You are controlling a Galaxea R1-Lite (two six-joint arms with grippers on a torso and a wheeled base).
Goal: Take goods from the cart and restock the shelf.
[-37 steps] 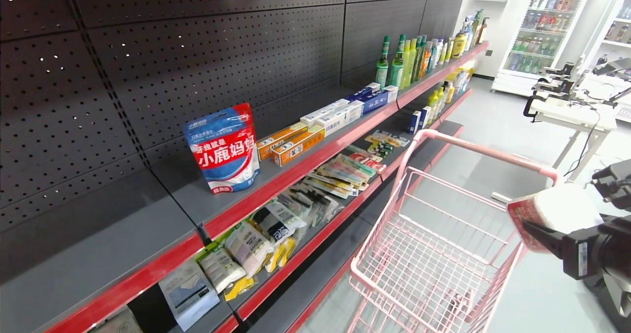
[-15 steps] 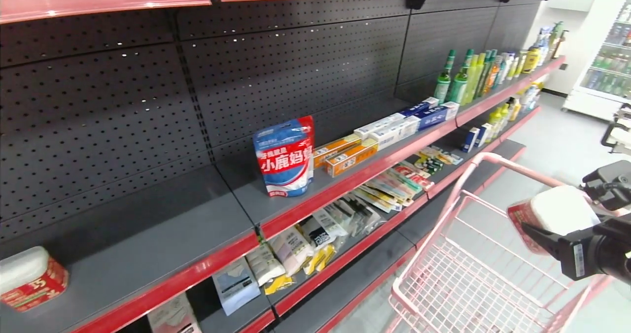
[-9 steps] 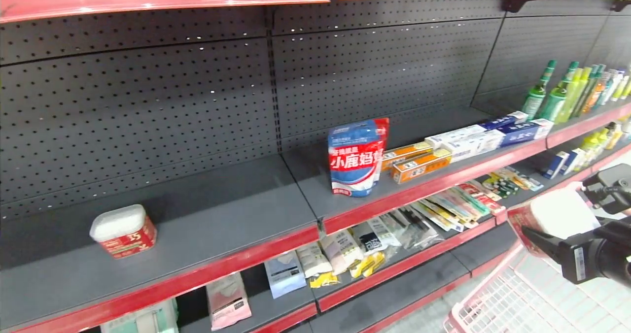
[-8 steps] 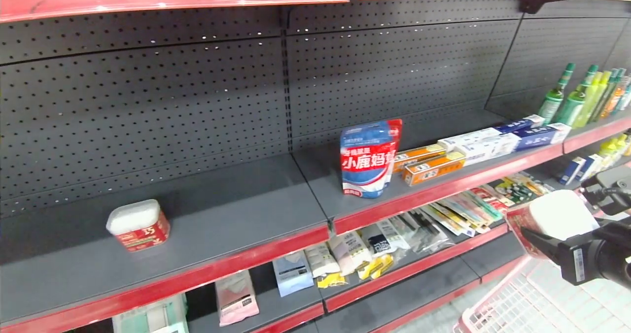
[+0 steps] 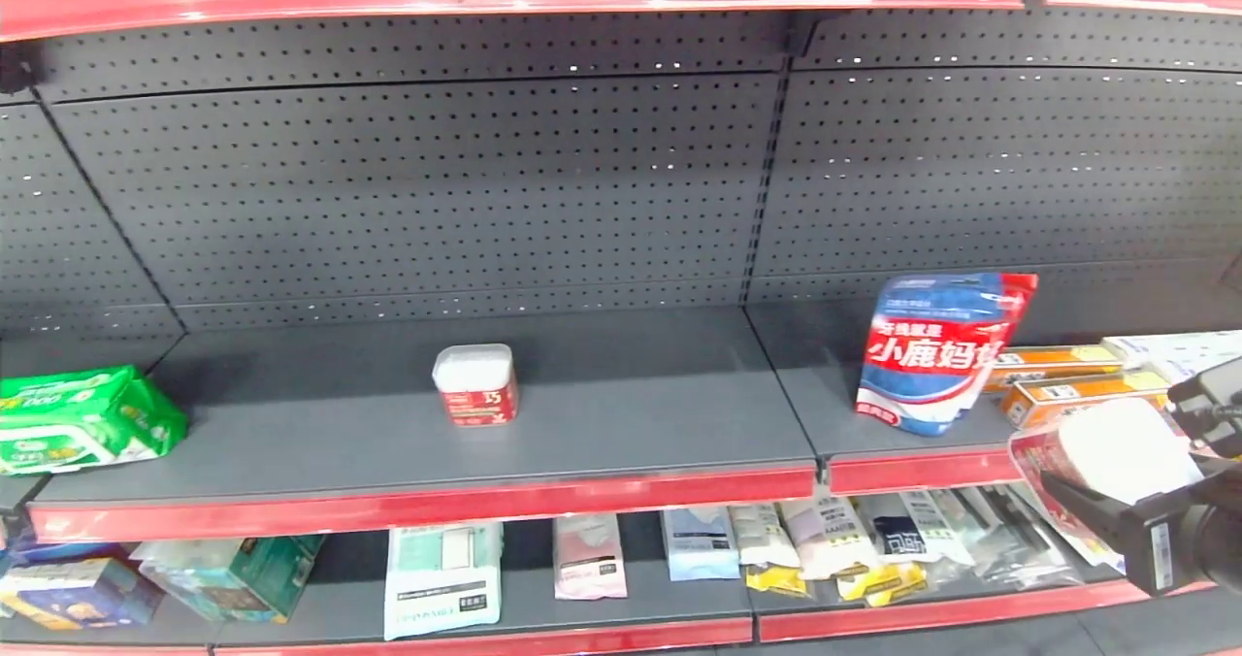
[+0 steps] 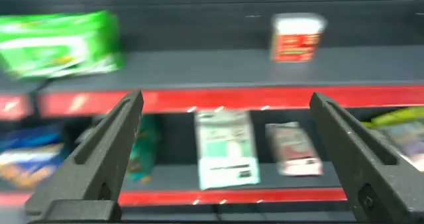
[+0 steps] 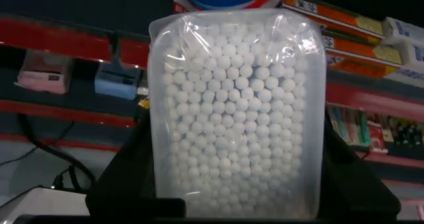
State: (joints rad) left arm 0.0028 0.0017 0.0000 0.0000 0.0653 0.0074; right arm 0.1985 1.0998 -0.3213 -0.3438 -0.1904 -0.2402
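Observation:
My right gripper (image 5: pixel 1089 486) is shut on a clear box of cotton swabs (image 5: pixel 1116 445) with a red label, held in front of the shelf's right part. In the right wrist view the cotton swab box (image 7: pixel 237 111) sits between the dark fingers (image 7: pixel 126 177). A matching box (image 5: pixel 474 384) stands upright on the grey middle shelf (image 5: pixel 621 423). My left gripper (image 6: pixel 225 105) is open with nothing in it, facing the shelf edge, with the shelved box (image 6: pixel 296 37) beyond it.
A blue and red pouch (image 5: pixel 936 350) stands right of the shelved box, with orange cartons (image 5: pixel 1058 375) beside it. A green pack (image 5: pixel 82 418) lies at the far left. The lower shelf (image 5: pixel 485 627) holds several packets. Bare shelf lies on both sides of the shelved box.
The whole head view has swung left along the shelf, so the pink cart has left the picture and the green pack has come in. My right gripper keeps its hold on the box.

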